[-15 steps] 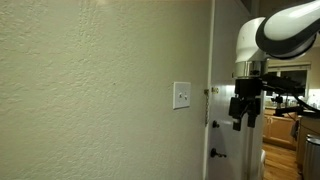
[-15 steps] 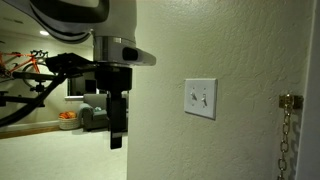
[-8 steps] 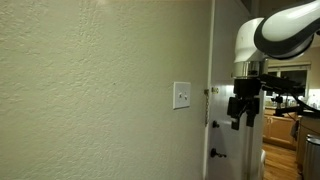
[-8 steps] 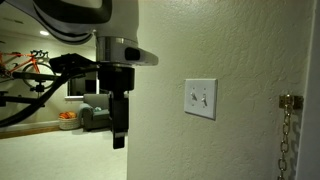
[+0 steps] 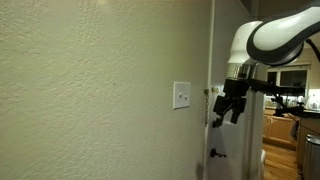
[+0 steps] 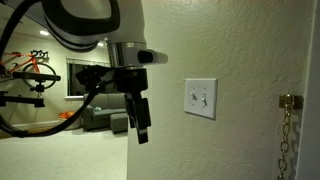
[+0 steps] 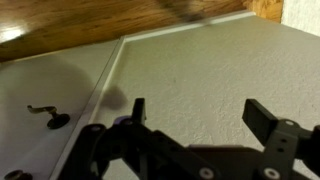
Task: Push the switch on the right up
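Observation:
A small white wall plate [image 5: 181, 95] [image 6: 200, 98] hangs on the textured wall in both exterior views. It carries two tiny pale toggles; the right-hand switch [image 6: 206, 98] sits beside the left one. My gripper [image 5: 225, 108] [image 6: 139, 121] hangs in the air apart from the plate, off to its side, pointing down and tilted. In the wrist view the gripper [image 7: 198, 112] is open and empty, its two dark fingers wide apart over bare textured wall. The plate does not show in the wrist view.
A white door [image 5: 226, 150] with a dark lever handle [image 5: 215, 154] [image 7: 44, 113] stands beside the wall. A brass door chain [image 6: 286, 130] hangs at the edge. A room with a sofa [image 6: 100, 118] lies behind the arm.
The arm has swung toward the wall plate and the gripper has tilted; it is closer to the plate than a second ago.

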